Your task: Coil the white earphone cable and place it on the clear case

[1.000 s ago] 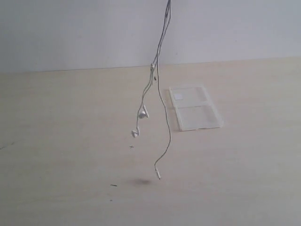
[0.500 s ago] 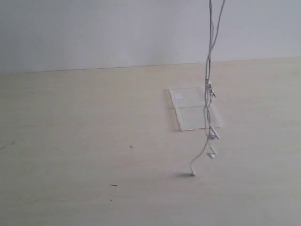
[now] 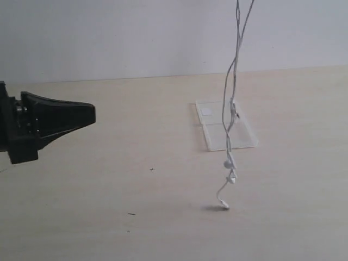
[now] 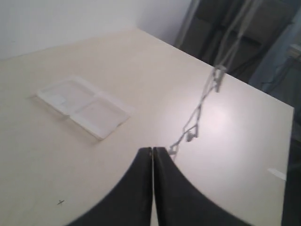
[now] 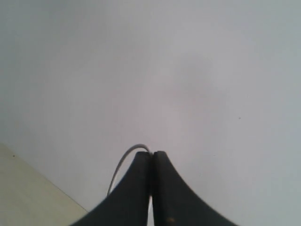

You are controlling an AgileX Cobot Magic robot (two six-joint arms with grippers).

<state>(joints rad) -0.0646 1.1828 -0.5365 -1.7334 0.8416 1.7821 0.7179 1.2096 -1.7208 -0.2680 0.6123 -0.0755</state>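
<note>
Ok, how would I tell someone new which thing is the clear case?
Look at the pale table, toward its far edge, right of centre. The case lies flat there, behind the dangling cable in the exterior view. It's the only see-through rectangle: two halves, one with a small white patch.

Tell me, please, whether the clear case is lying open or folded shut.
Open: the clear case lies flat, its two halves spread side by side on the table.
</note>
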